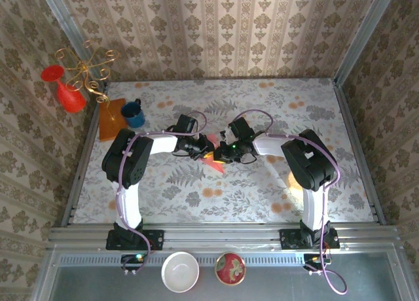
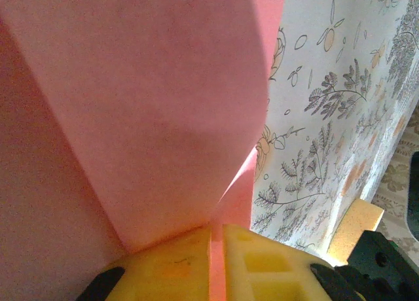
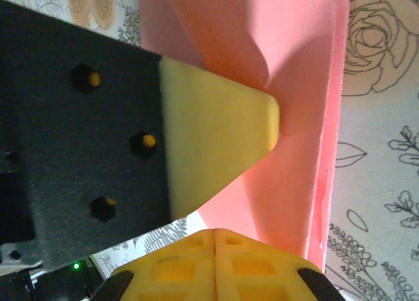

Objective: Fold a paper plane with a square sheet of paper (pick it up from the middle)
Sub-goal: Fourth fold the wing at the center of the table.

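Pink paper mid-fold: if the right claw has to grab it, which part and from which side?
Pink paper: probably its layered straight edge, right claw coming from the side where the table shows, closing across the stack. Plies lie flush there; the middle flap bows loose. The left claw pinches another part, so that side is taken.

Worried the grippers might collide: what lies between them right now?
The folded paper sits between the left gripper and the right gripper in the top view. The left wrist view shows it pinched between the left one's fingers.
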Controlling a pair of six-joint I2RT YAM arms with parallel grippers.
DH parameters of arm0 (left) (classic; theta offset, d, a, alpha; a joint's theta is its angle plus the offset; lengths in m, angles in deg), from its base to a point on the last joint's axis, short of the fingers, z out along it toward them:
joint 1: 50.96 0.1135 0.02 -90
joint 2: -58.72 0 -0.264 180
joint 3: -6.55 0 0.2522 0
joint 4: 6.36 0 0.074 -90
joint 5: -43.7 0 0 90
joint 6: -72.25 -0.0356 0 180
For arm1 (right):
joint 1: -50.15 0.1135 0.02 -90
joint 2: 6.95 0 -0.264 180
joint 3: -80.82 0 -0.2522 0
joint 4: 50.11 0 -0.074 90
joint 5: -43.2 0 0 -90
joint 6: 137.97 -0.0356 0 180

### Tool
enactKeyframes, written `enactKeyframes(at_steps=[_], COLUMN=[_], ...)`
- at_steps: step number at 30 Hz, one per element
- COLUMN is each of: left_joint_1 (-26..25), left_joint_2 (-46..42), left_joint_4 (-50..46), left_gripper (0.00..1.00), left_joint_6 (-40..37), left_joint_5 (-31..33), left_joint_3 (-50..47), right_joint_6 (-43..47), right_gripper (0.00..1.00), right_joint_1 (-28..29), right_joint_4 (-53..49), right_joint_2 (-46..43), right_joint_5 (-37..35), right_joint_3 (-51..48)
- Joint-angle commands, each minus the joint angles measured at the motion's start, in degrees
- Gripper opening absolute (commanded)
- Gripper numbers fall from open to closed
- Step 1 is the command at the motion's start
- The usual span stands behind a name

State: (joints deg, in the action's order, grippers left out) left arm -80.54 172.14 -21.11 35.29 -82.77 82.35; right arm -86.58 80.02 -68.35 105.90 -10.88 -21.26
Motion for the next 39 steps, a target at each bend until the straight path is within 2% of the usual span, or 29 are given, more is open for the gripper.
enactKeyframes(at_steps=[1, 12, 28, 35, 39], left_joint_1=[0.05, 0.05, 0.34, 0.25, 0.14], left_joint_2=[3.37, 3.67, 4.08, 3.91, 3.78], left_joint_4=[-4.63, -6.42, -7.00, -6.83, -6.76], left_gripper=[0.14, 0.13, 0.13, 0.13, 0.13], left_joint_6=[-0.83, -0.81, -1.18, -1.09, -1.00], left_joint_5=[2.48, 3.81, 4.24, 4.11, 3.97], left_joint_3=[-0.78, -0.87, -1.23, -1.24, -1.22], right_joint_6=[1.51, 2.11, 2.56, 3.44, 3.29], right_gripper=[0.09, 0.08, 0.08, 0.09, 0.08], right_joint_1=[-0.16, -0.08, 0.73, 0.49, 0.45], right_joint_4=[-3.14, -6.02, -13.23, -10.78, -9.42], right_joint_2=[1.97, 1.25, -8.78, -16.21, -12.64], right_joint_5=[-1.42, 0.17, 0.05, -0.86, -2.90], right_joint_3=[1.14, -2.42, -16.05, -11.77, -6.59])
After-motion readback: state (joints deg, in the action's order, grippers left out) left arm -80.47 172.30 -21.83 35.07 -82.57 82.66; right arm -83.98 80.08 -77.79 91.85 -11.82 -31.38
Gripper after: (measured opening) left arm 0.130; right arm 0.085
